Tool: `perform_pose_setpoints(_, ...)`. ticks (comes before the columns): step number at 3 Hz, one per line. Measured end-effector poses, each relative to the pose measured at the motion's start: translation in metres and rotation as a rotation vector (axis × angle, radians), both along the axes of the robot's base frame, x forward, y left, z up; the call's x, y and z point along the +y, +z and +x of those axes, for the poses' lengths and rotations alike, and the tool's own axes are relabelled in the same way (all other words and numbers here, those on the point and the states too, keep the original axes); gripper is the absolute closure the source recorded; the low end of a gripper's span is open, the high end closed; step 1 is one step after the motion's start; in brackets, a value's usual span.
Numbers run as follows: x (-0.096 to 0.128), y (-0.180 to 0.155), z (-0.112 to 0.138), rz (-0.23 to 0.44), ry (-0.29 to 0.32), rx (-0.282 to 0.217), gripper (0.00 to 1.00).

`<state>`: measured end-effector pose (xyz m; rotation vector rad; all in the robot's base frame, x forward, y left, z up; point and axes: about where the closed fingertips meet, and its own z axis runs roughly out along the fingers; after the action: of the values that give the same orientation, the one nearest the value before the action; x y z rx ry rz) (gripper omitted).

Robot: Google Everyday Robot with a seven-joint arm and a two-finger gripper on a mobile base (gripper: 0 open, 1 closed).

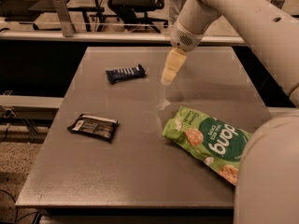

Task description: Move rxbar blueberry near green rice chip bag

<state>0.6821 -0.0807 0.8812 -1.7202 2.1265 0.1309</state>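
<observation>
One rxbar blueberry [125,73] lies left of tool [166,81], not touching.

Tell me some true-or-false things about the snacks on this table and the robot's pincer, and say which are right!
1. The pincer hangs over the table, just right of the rxbar blueberry in the picture. True.
2. The rxbar blueberry is touching the green rice chip bag. False: they lie well apart, the bar toward the far left and the bag at the near right.
3. The green rice chip bag lies flat on the table. True.
4. The pincer is carrying the black-brown packet. False: that packet lies on the table's left side, nearer the camera than the bar.
</observation>
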Motion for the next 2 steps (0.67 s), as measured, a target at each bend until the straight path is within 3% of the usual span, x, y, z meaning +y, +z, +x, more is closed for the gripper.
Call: perform_pose_setpoints(2,0.036,-0.028,0.034,0.027,-0.031,0.05,0.0)
